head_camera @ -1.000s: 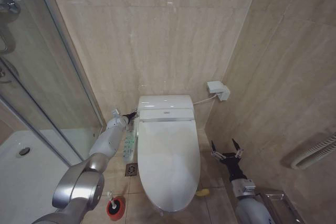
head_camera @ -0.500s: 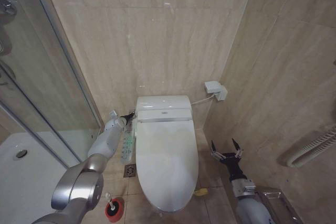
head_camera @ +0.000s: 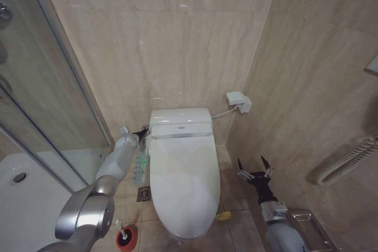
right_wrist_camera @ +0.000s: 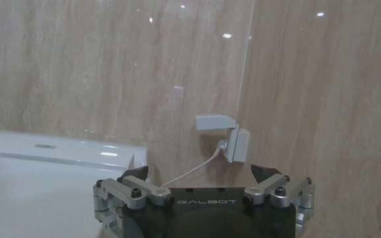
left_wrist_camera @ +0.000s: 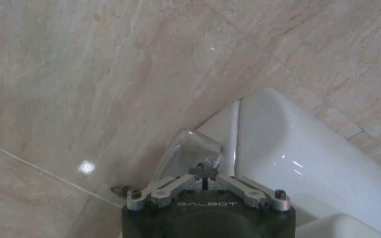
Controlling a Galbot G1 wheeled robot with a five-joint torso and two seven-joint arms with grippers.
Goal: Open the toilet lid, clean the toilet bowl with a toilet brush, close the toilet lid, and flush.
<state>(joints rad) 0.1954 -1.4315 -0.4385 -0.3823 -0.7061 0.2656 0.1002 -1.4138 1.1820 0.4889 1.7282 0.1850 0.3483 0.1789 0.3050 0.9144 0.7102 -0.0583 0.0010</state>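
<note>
Left gripper (head_camera: 143, 128) sits at the far left corner of the toilet, beside the rear unit and close to the wall. In the left wrist view its fingers (left_wrist_camera: 204, 174) are drawn together to a narrow point with nothing between them, aimed at a chrome fitting (left_wrist_camera: 189, 151) next to the white tank body. Right gripper (head_camera: 255, 170) hangs idle to the right of the toilet, fingers spread wide and empty.

The toilet lid (head_camera: 183, 180) lies flat over the toilet bowl (head_camera: 179, 124). The toilet brush (head_camera: 124, 235) stands in its red cup on the near left floor, apart from both grippers.

Compared with one second earlier, the whole scene sits lower and further left in the head view. This indicates camera movement; the toilet and brush show no displacement relative to each other. Judged from the closed lid and parked brush, the remaining step appears to be the flush.
</note>
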